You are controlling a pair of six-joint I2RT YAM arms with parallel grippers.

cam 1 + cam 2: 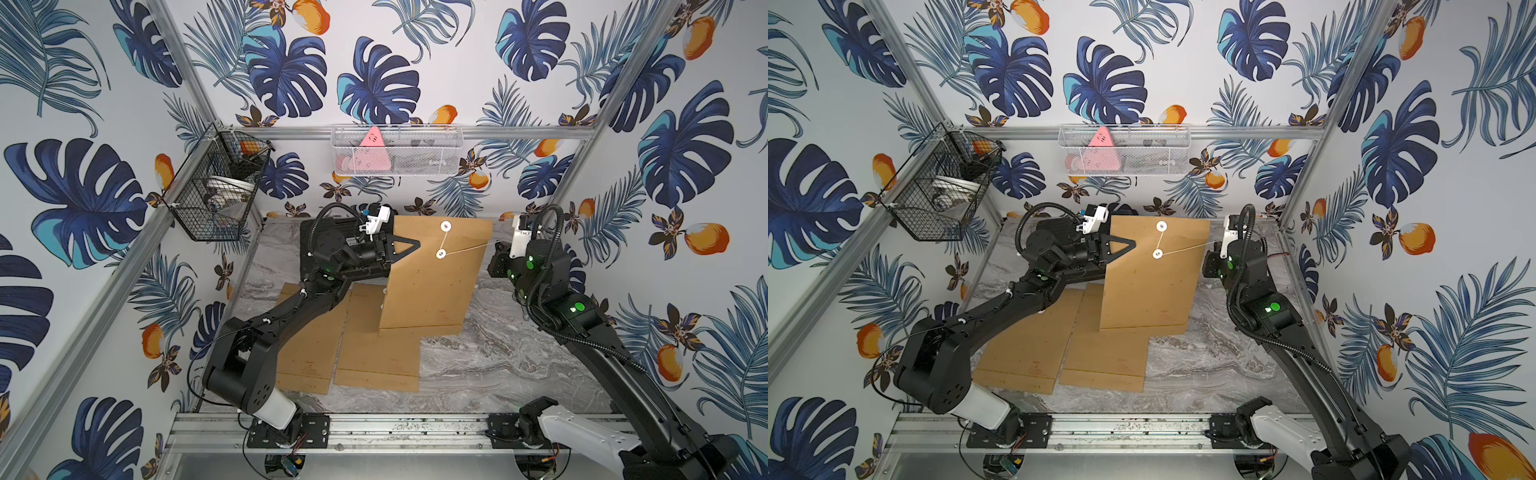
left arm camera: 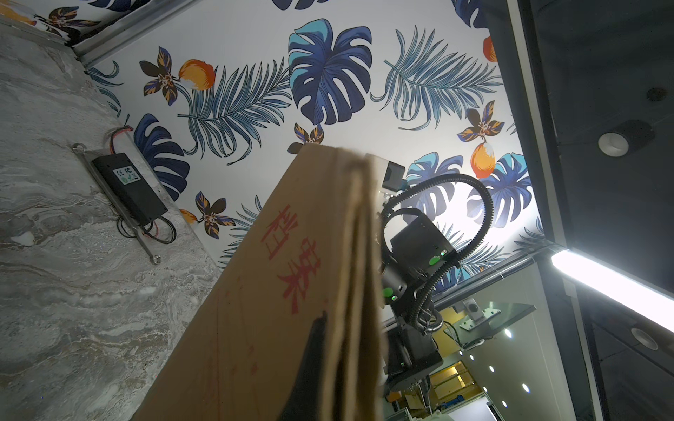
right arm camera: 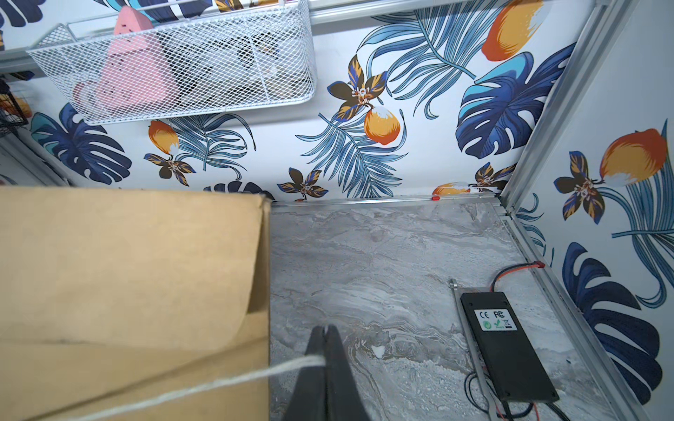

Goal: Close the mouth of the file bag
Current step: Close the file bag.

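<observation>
Obs: file bag (image 1: 432,286) held upright at 12 o'clock of counter (image 1: 498,365), edge clamped in left claw (image 1: 415,243); right claw (image 3: 325,350) pinches string (image 3: 219,379) taut, lower button (image 1: 440,254) at its 9 o'clock. Winding probably unfinished.

A grey, marble-patterned tabletop (image 1: 498,365) is shown in both top views. A flat brown kraft-paper file bag (image 1: 307,353) is laid on its front left part, and a second such file bag (image 1: 380,357) is laid just beside it, edges meeting. A black rectangular power adapter (image 3: 507,350) is seen flat near the back right corner.
</observation>
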